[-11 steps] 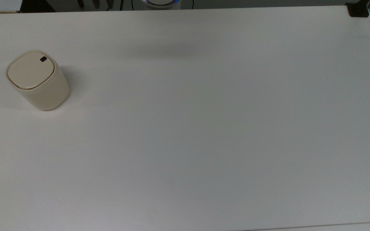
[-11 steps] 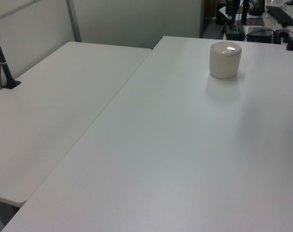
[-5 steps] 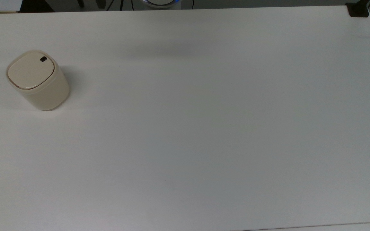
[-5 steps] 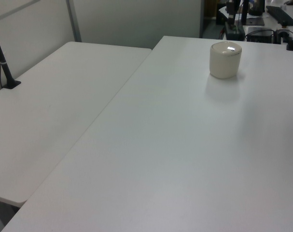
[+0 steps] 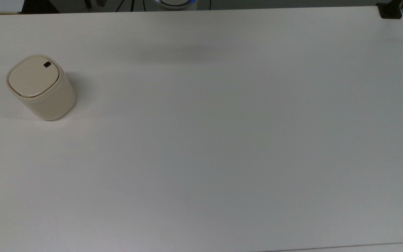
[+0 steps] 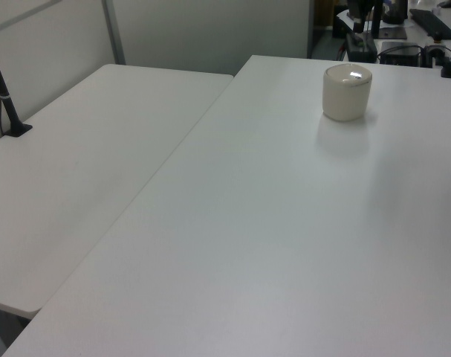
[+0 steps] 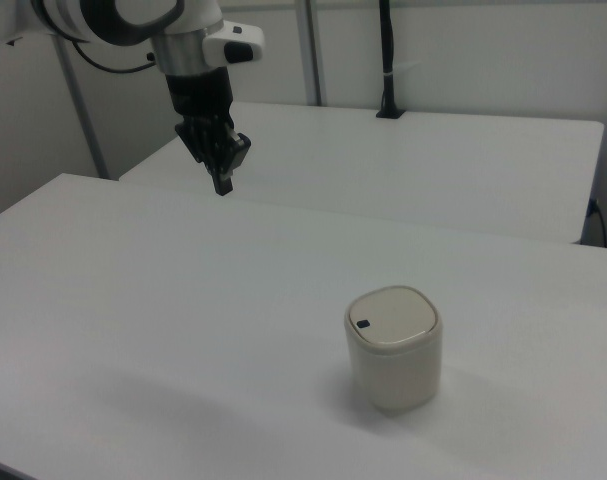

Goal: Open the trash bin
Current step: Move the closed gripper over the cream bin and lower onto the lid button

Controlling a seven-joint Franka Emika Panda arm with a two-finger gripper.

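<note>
you're looking at a cream-beige trash bin [image 5: 42,89], its lid edged with a thin brownish line and marked by one small dark button [image 5: 47,64]. it sits on a plain white surface [image 5: 222,140]. the claw [image 7: 221,180] is black, under a white and black arm [image 7: 133,25].

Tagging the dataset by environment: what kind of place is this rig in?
Most likely a robotics lab or office workspace. A robot arm with its gripper hangs over a plain white table bearing just a small beige trash bin, a second white table adjoins it, and desks with electronics and cables stand behind.
</note>
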